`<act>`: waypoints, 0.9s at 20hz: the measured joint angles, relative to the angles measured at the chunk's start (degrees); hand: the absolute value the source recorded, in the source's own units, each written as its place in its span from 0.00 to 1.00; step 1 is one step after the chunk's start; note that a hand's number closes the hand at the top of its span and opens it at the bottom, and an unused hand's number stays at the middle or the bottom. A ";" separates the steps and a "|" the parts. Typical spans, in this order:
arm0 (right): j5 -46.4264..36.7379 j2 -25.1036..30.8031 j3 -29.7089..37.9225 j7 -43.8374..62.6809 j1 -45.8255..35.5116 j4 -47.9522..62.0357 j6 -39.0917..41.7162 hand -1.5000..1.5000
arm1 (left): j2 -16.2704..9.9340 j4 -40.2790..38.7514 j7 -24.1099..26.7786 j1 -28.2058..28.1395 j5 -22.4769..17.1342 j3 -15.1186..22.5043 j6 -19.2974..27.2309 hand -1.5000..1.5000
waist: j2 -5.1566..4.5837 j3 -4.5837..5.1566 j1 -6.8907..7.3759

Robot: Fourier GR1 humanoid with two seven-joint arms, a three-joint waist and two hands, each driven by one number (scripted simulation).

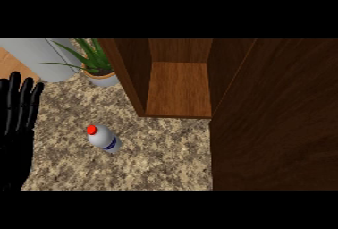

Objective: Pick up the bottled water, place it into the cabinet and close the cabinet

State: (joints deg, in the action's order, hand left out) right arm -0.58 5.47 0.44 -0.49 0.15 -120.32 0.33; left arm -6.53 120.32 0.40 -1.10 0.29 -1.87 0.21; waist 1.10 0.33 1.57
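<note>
The bottled water (103,138) is standing upright on the speckled desk (158,156), its red cap (91,129) showing on top and a blue band around its pale body. It is sitting out in the open, a little in front of the cabinet (178,85) and touching nothing. The cabinet is standing open, its wooden inside showing, with its dark door (277,116) swung out along the right side. The left hand (16,116) is resting at the left edge, fingers straight and spread upward, well apart from the bottle and holding nothing. A potted plant (98,67) is sitting just beside the cabinet's left wall, next to a grey cylinder (40,58).
</note>
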 measured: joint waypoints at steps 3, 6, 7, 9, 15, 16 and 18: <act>0.30 -0.52 -0.99 1.11 0.50 -2.38 0.20 0.00 | 0.83 1.90 -0.50 -1.13 1.87 -0.92 2.16 0.00 | -0.53 -0.17 -0.78; 2.66 -0.72 -0.76 0.73 2.74 -5.01 1.31 0.00 | 3.44 3.76 -1.69 -2.19 8.02 0.40 7.27 0.00 | -0.74 -0.30 -1.31; 3.77 -0.98 -1.65 2.41 4.05 -4.83 1.89 0.00 | 4.10 3.53 -3.67 -2.71 7.60 0.55 9.01 0.00 | -0.78 -0.30 -1.42; 5.88 -1.28 -3.24 5.29 6.90 -5.61 2.98 0.00 | 5.02 3.17 -6.88 -4.05 7.33 1.92 12.55 0.00 | -0.84 -0.33 -1.73; 9.12 -1.31 -7.13 11.04 16.99 -13.85 4.95 0.00 | 6.16 6.47 -14.70 -7.40 12.71 11.11 22.91 0.00 | -0.86 -0.36 -2.07; 10.14 -0.99 -6.85 12.08 18.48 -15.70 5.19 0.00 | 6.24 7.90 -16.09 -8.33 14.22 12.82 24.00 0.00 | -0.86 -0.37 -2.05; 10.57 -0.69 -6.80 13.64 20.39 -17.94 5.40 0.00 | 6.34 9.54 -17.90 -9.61 16.56 15.90 25.99 0.00 | -0.86 -0.36 -1.97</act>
State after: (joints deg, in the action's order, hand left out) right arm 9.99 4.78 -6.37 13.16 20.54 -138.26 5.73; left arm -0.19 129.87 -17.50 -10.72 16.86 14.03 26.20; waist 0.24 -0.02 -0.40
